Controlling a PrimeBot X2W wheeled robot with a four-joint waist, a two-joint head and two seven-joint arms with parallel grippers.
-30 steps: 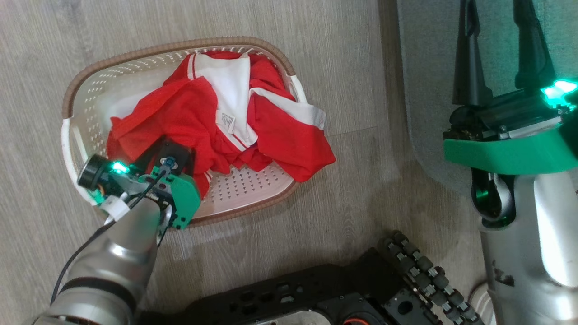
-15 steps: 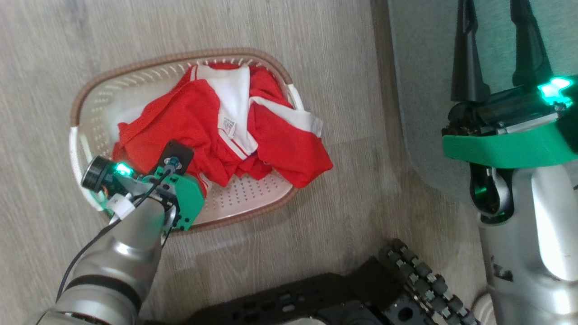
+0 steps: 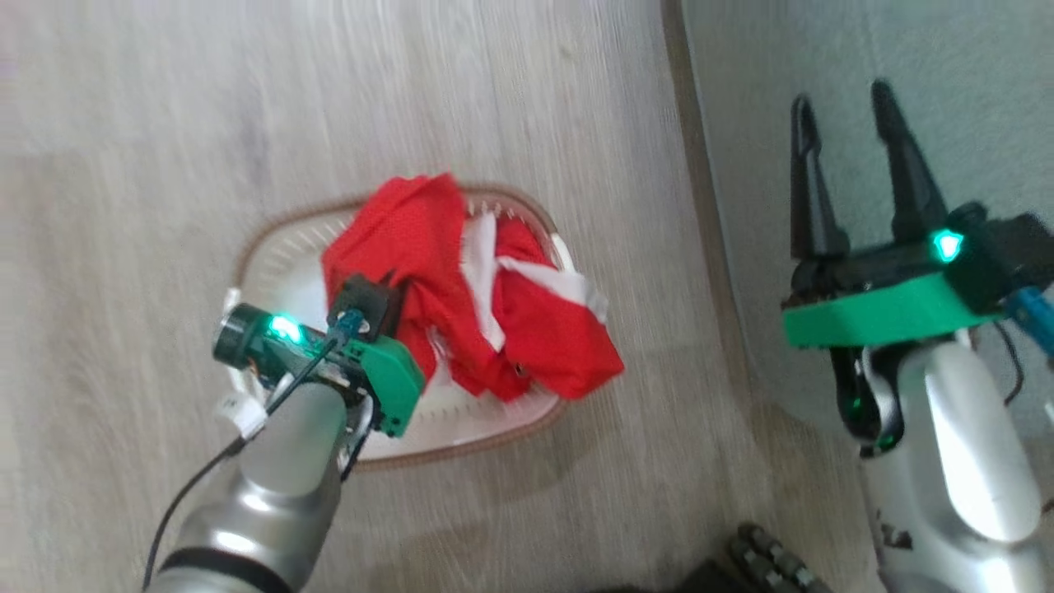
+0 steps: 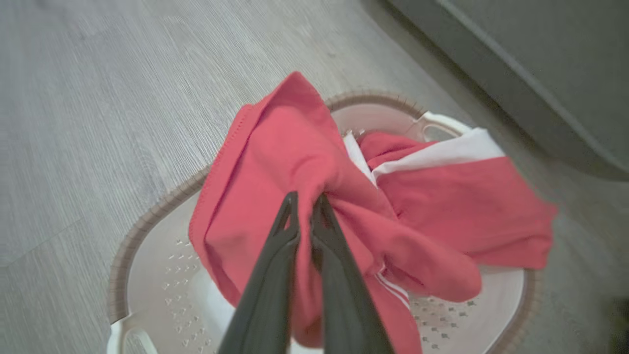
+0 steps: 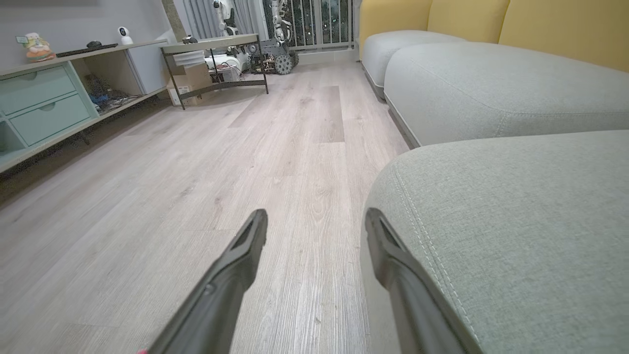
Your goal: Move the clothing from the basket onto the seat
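Left pincer [image 4: 304, 199] is clenched on a thin fold of the clothing [image 4: 295, 142]. Red fabric is bunched at its tips and draped below them into the basket [image 4: 147, 221] directly underneath. Right pincer [image 3: 840, 95] is held spread, nothing between its fingers, with the seat [image 5: 516, 221] beneath and beside it. Risks judged: the pinched fold could be pulled free by the hanging weight; trailing cloth could be snagged on the basket, dragging it, or be dropped on the floor [image 4: 98, 98].
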